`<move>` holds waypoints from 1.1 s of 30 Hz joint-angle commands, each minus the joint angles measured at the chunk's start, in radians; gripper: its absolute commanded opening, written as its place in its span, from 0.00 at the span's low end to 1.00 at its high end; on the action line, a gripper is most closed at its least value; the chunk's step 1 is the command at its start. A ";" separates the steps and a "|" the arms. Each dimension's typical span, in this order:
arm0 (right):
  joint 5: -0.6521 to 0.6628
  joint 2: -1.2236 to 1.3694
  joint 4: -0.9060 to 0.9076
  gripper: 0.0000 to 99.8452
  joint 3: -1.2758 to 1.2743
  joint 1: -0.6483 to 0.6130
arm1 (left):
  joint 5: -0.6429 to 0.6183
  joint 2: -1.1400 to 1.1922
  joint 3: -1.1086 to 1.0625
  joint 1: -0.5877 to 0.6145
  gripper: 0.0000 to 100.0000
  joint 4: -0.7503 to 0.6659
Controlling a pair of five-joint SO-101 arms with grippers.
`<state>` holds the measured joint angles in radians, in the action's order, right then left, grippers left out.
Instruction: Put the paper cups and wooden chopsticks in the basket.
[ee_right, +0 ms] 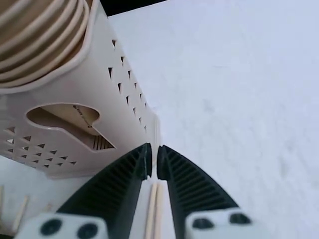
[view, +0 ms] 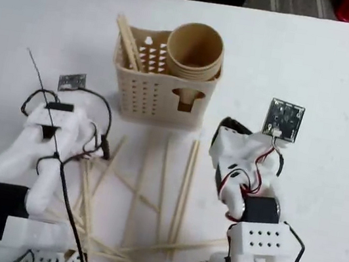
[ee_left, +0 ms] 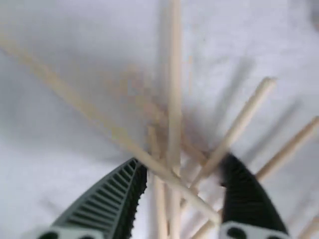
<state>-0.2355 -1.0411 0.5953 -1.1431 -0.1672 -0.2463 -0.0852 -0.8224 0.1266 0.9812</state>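
Note:
A cream perforated basket [view: 160, 92] stands at the table's far middle, holding stacked paper cups [view: 195, 48] and a few wooden chopsticks [view: 130, 43]. Several more chopsticks [view: 163, 182] lie scattered on the white table between the arms. My left gripper [ee_left: 182, 194] is open low over a crossed heap of chopsticks [ee_left: 172, 114], one finger on each side; in the high view it [view: 98, 149] sits left of the pile. My right gripper [ee_right: 153, 162] is shut on nothing, close beside the basket [ee_right: 99, 99] at its corner, with two chopsticks [ee_right: 153, 214] under it and the cups [ee_right: 40, 35] beyond.
Bare white table [view: 341, 84] spreads to the right of the basket and behind it. A loose black cable [view: 58, 152] runs over the left arm. The arm bases crowd the table's near edge.

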 commanded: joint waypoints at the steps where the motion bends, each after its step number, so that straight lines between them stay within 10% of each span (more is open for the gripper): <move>1: -0.005 -0.022 -0.021 0.03 0.005 0.002 | 0.006 -0.001 0.026 -0.002 0.09 0.003; 17: -0.006 -0.022 -0.021 0.03 0.003 0.002 | 0.084 -0.004 0.140 -0.001 0.02 0.028; 33: -0.005 -0.022 -0.021 0.03 0.003 0.002 | 0.092 -0.005 0.546 -0.002 0.02 0.341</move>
<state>-0.2355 -1.0411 0.5953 -1.1431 -0.1672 -0.1649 -0.0806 -0.3728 0.1312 1.2835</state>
